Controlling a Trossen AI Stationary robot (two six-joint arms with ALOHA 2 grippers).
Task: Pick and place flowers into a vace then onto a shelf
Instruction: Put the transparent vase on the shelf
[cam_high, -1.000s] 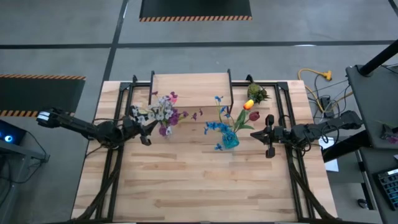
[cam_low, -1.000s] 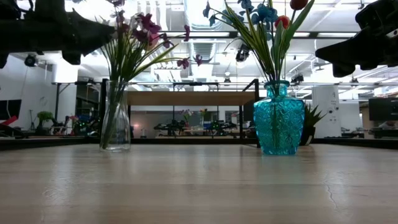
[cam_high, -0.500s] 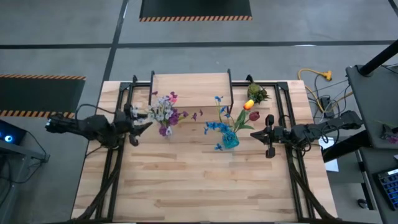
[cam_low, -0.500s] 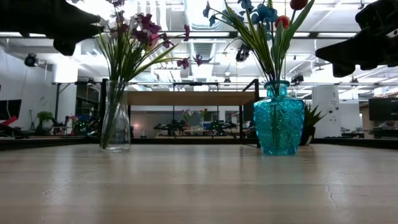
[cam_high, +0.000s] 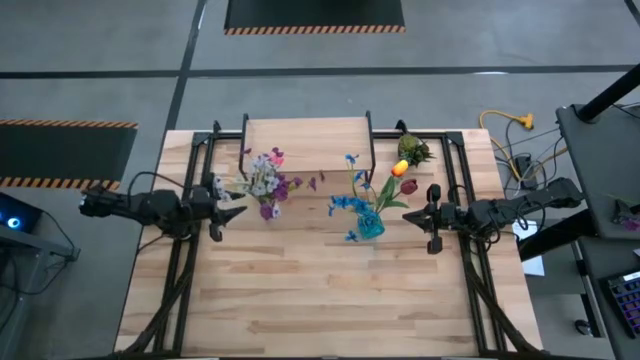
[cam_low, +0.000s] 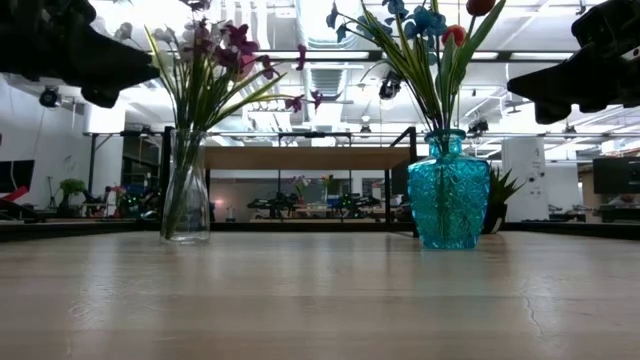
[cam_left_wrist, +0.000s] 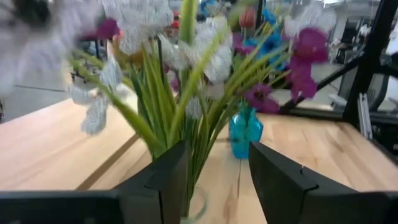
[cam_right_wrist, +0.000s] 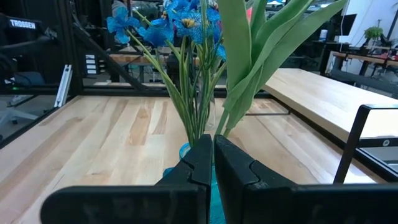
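A clear glass vase (cam_low: 186, 190) stands on the table and holds purple, pink and white flowers (cam_high: 262, 180). To its right, a teal glass vase (cam_high: 370, 226) holds blue, orange and dark red flowers (cam_high: 378, 186). The shelf (cam_high: 308, 143) stands at the table's far edge behind both vases. My left gripper (cam_high: 222, 205) is open, level, just left of the clear vase at bloom height, with the stems (cam_left_wrist: 186, 112) straight ahead of its fingers. My right gripper (cam_high: 408, 215) is shut and hovers right of the teal vase (cam_right_wrist: 186, 152), touching nothing.
A short green spiky sprig (cam_high: 415, 150) sits by the shelf's right end. Black frame rails (cam_high: 190, 160) run along the table's left and right sides. The near half of the wooden table (cam_high: 330, 300) holds no objects.
My left gripper has dipped a little, staying beside the clear vase. The white and purple blooms now stand a little differently in the clear vase. The right arm has kept still.
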